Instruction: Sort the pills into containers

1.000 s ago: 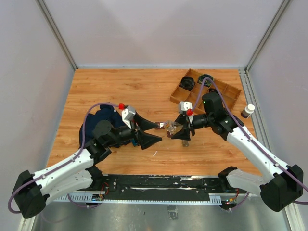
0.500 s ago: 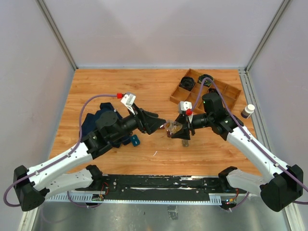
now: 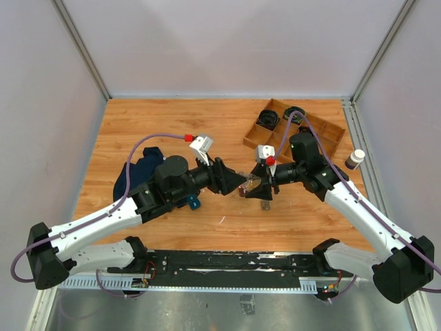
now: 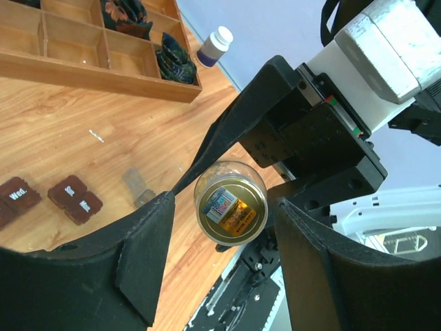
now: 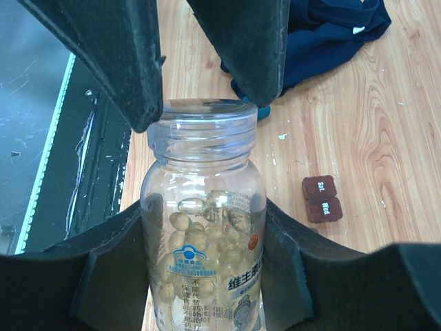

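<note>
Right claw (image 5: 203, 289) clamps a clear pill bottle (image 5: 203, 207) above the tabletop (image 5: 358, 124). Left claw (image 5: 207, 105) is spread around its mouth. Dark-brown containers (image 5: 322, 199) lie on the wood below.

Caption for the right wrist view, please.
Right gripper holds a clear pill bottle; left gripper, fingers open, straddles its top; two brown containers on the table.
</note>
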Available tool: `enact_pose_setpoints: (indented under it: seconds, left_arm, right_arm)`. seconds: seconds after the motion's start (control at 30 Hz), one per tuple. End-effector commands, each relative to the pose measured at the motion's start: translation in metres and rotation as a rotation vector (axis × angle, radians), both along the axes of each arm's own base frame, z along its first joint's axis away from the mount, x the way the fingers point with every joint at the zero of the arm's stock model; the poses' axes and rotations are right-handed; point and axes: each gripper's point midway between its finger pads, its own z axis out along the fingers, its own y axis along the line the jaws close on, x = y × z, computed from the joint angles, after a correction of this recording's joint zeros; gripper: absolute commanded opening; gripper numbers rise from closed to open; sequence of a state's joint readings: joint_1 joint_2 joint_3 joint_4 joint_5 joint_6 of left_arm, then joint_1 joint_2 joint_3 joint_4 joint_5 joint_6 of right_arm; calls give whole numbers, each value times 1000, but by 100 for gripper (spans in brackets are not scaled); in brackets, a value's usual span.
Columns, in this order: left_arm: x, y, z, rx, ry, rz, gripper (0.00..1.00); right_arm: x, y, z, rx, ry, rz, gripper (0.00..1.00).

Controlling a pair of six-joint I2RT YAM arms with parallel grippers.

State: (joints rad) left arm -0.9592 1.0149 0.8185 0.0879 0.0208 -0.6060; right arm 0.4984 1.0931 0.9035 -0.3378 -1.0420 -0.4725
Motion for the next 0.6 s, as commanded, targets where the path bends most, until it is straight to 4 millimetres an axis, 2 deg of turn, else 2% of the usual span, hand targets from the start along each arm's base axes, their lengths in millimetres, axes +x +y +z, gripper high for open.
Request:
enact_pose_setpoints:
  seconds: [0.0, 0.13, 0.37, 0.57]
  left_arm:
    - [-4, -7, 17, -11, -31, -29, 63]
    - [-7, -9, 15, -6, -28, -47, 59]
    - [-12, -12, 8, 9, -22, -86, 42]
    - [-23, -18, 0, 14, -32, -164, 34]
  right_arm:
    - [8, -3, 6, 8, -31, -19, 1]
    - [8, -3, 6, 8, -32, -20, 1]
    - [8, -3, 7, 9, -29, -20, 1]
    - [5, -3, 8, 19, -25, -7, 1]
